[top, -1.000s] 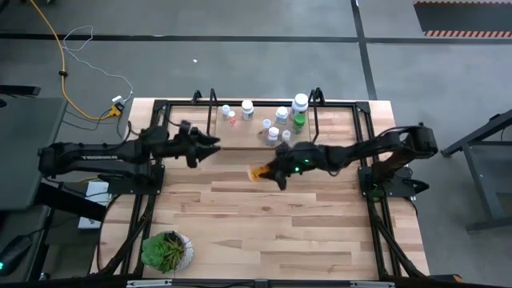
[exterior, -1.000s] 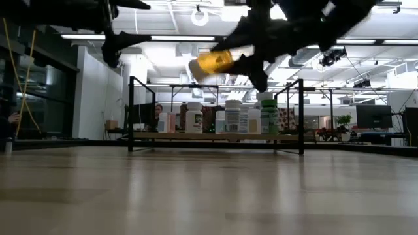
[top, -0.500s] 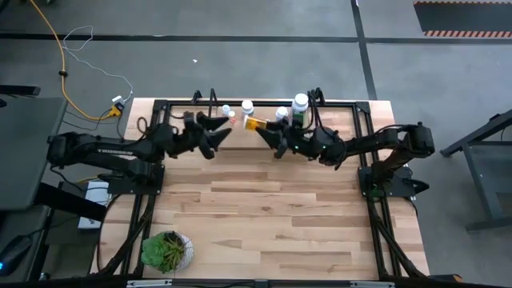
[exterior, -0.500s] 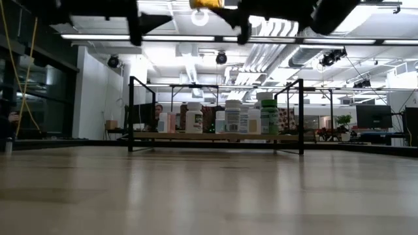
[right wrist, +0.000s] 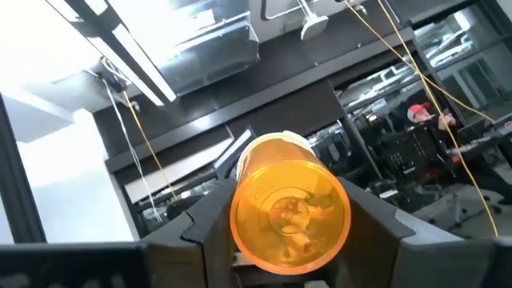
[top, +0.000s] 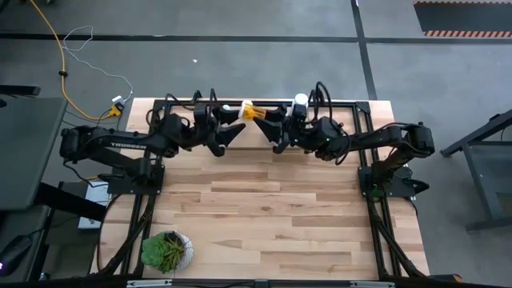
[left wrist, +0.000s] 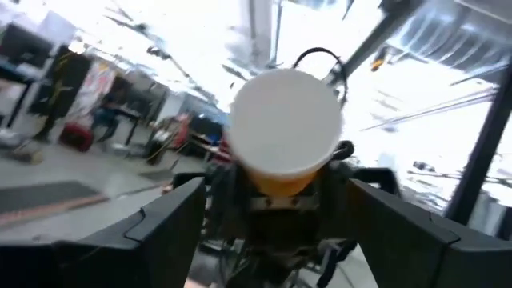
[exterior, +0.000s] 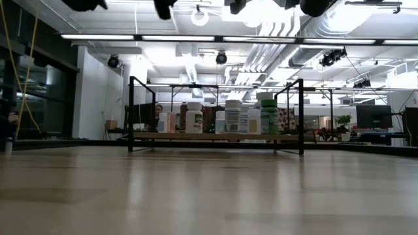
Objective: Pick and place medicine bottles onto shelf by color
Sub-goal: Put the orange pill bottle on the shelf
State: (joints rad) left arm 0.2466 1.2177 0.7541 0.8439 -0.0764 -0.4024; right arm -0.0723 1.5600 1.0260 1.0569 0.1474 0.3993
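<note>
Handover looks to be the step in hand: I see my right gripper (top: 268,118) pinching the orange bottle (top: 249,110) above the shelf (top: 344,102), white cap facing the left gripper (top: 228,120), whose jaws stand spread. Next, I judge, the left closes on it. A second ago the bottle hung lower, over mid-table.

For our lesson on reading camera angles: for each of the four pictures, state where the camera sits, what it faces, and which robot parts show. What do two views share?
High: overhead, facing down; both arms over the shelf.
Low: tabletop height, facing the shelf; arms at the top edge.
Left wrist: faces the orange bottle, white cap first; own fingers below.
Right wrist: faces that bottle's base, between its fingers.
Shared: both wrist views show one bottle, from opposite ends.
</note>
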